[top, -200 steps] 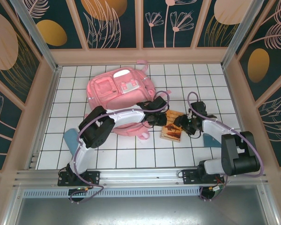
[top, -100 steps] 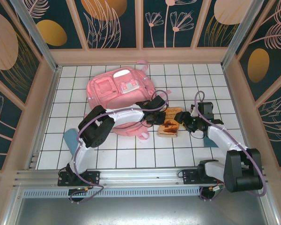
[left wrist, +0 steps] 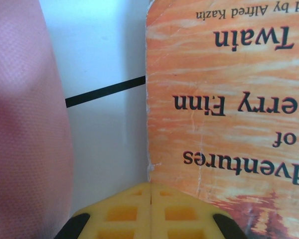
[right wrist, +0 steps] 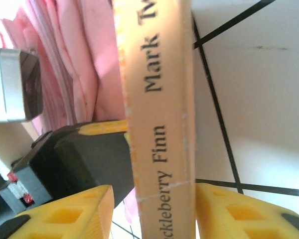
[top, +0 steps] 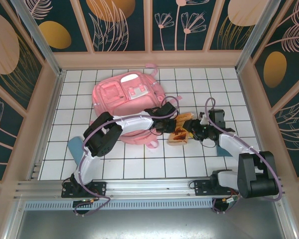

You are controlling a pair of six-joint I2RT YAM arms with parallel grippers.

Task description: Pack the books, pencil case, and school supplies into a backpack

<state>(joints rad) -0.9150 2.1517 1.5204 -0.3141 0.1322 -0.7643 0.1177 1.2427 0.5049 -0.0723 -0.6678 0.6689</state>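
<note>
Book (top: 181, 133) not yet packed, beside backpack (top: 127, 94) | my left jaws clenched at its edge | right jaws released, straddling spine

Left arm (top: 134, 122): glossy white tube links, chunky black joint housings, black base plate (top: 82, 188). Right arm (top: 234, 144): same build, with white links, big black motor blocks and a black base (top: 212, 186). Lavender cable (top: 275, 172) runs along each arm, with loose loops near the wrists. Left gripper (left wrist: 150, 191): yellow-orange moulded plastic fingers (left wrist: 122, 214) with rectangular grid recesses and black rounded mounts behind. Right gripper (right wrist: 154, 209): same yellow fingers (right wrist: 65, 214) with recessed pockets, black at the corners. Left wrist housing (right wrist: 74, 159): matte black, angular. Grey metal box (right wrist: 12, 84) beside it has tiny printed text.
</note>
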